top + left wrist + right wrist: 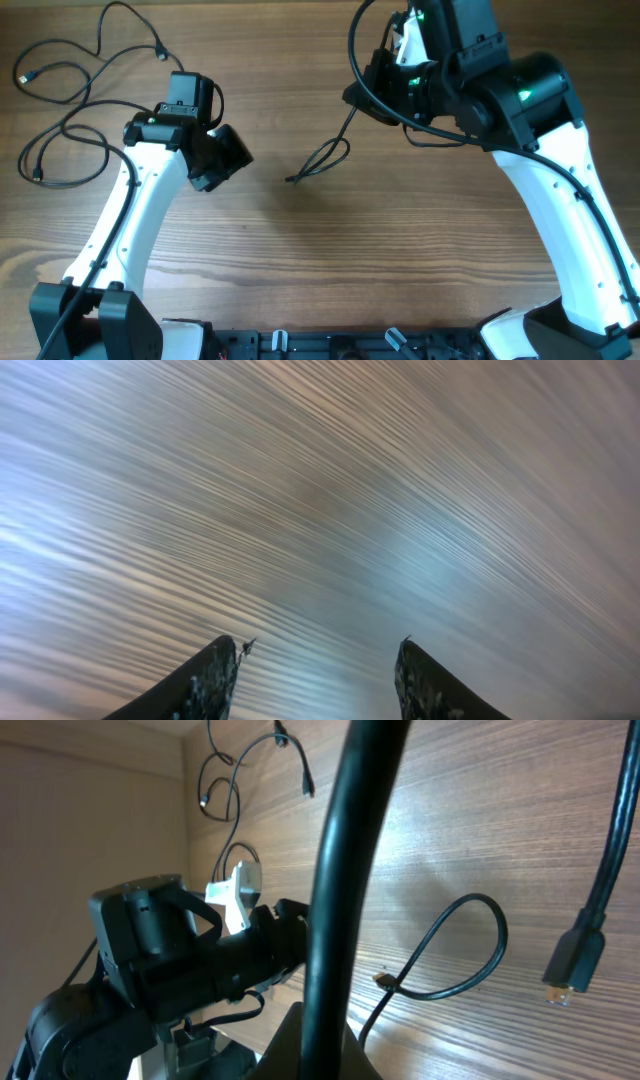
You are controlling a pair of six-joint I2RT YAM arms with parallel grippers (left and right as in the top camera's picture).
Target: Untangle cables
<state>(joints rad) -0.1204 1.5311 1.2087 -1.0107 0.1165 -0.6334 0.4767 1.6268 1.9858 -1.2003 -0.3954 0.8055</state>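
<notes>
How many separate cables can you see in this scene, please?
3, as far as I can tell: an upper cable and a lower cable at the far-left corner, and a looped cable near the centre. The left arm may hide more.

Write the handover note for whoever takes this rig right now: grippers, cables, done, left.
The left gripper is open and empty over bare table. The right gripper is raised just right of centre; its jaws are hidden, so its grip cannot be confirmed. One cable runs from a loop mid-table up towards it, seemingly lifted. The other cables lie in overlapping loops at the far left, touched by neither gripper. Done: one cable is apart from the rest. Left: separate the left-hand loops and lay the lifted one flat.
</notes>
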